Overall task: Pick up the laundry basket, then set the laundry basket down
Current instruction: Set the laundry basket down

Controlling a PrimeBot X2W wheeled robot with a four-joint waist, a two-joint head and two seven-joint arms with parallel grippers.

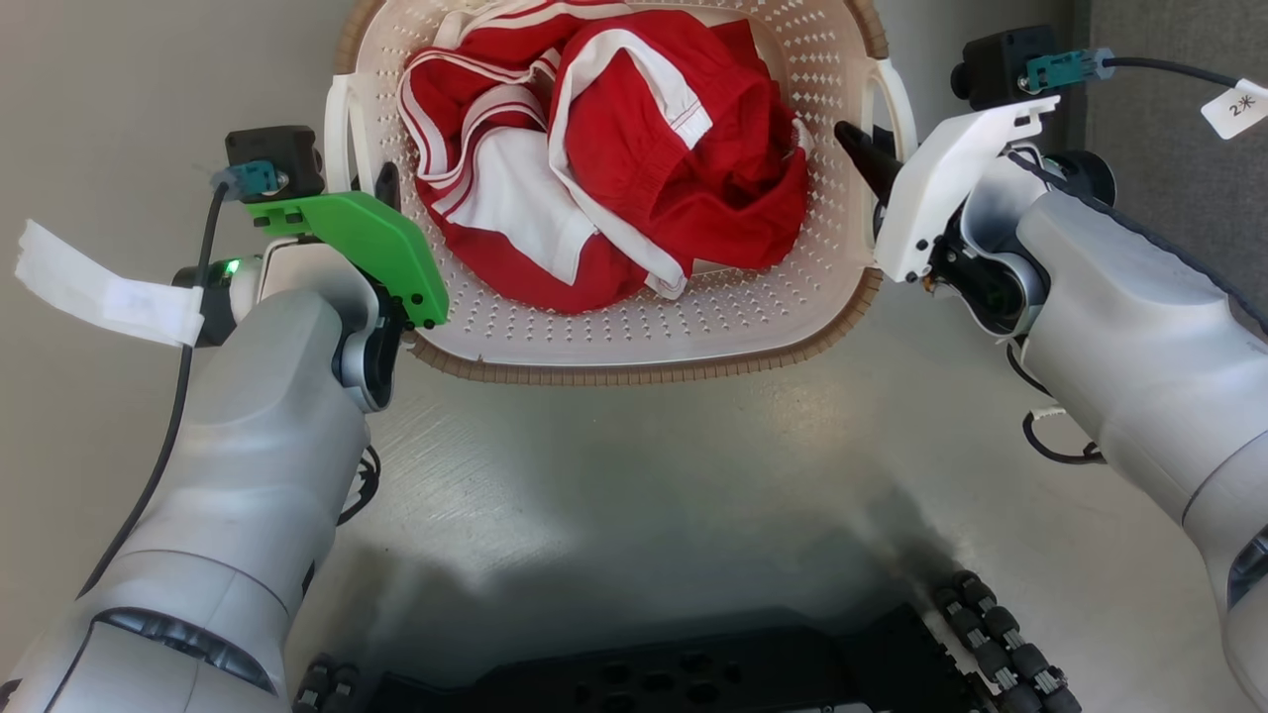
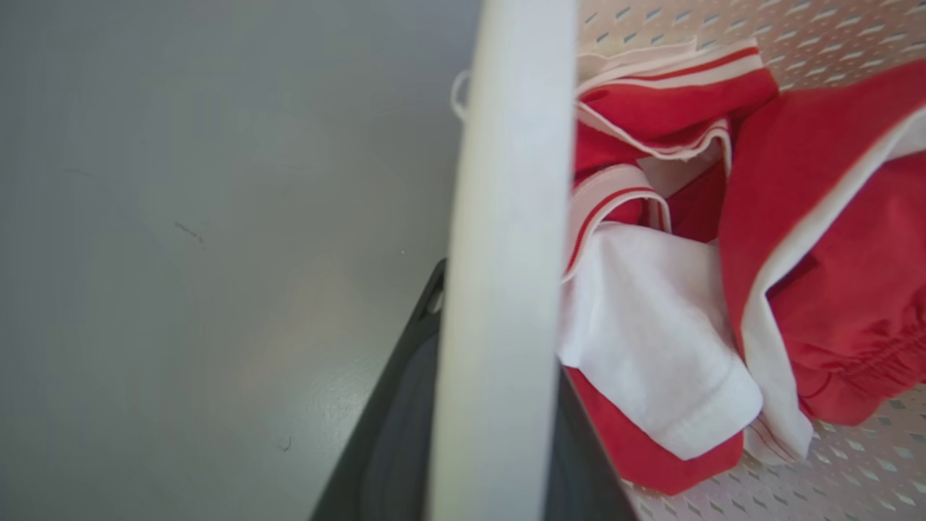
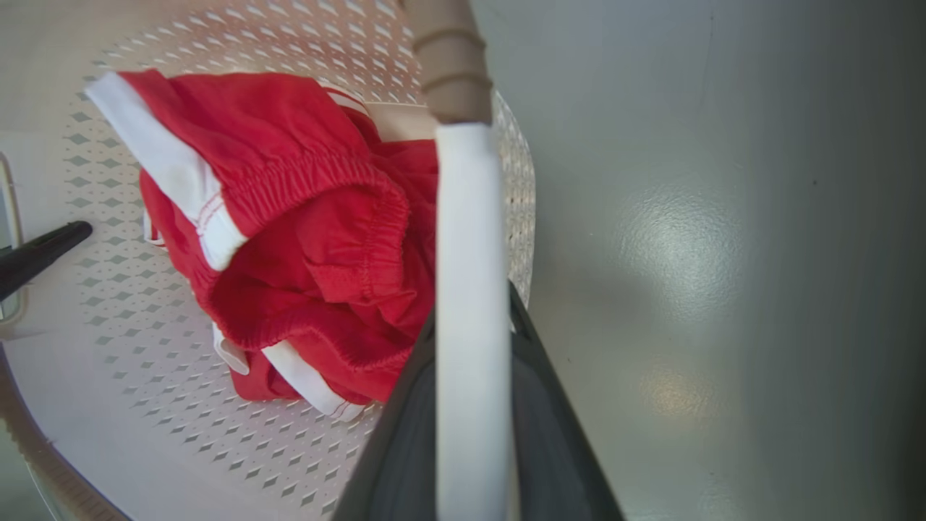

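Note:
The laundry basket [image 1: 644, 371], cream-white and perforated with a brown woven-look rim, sits at the top centre of the head view between my two arms. My left gripper [image 1: 371, 188] is shut on its white left handle [image 2: 506, 253], which runs between the dark fingers [image 2: 398, 434] in the left wrist view. My right gripper [image 1: 877, 149] is shut on the white right handle [image 3: 466, 289], with a dark finger [image 3: 557, 434] on either side. The brown rim [image 3: 448, 65] continues beyond that handle. I cannot tell whether the basket rests on the floor.
Red and white clothes [image 1: 614, 168] lie bunched inside the basket. Glossy grey floor [image 1: 634, 475] spreads all around it. My dark wheeled base [image 1: 693, 673] is at the bottom edge. A grey textured surface [image 1: 1169, 149] stands at the far right.

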